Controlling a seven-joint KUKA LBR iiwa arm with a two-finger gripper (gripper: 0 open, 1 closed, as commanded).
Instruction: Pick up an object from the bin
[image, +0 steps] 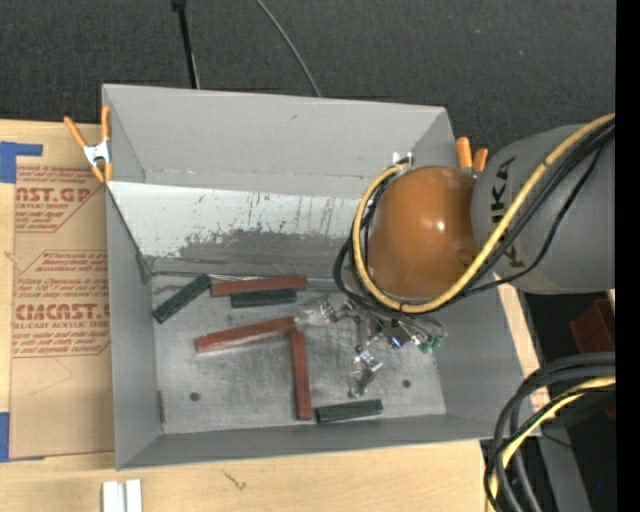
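Pincer (362, 372) of mine hangs low over the right part of the bin (250, 150) floor, its opening and hold past my telling, just above a short dark green bar (348, 410) lying flat by the near wall, long axis left-to-right, beside a red-brown bar (300, 375) pointing near-to-far.

hand (363, 372) prob. half-hidden by orange cover (415, 232) | arm (560, 225) cut at rt edge
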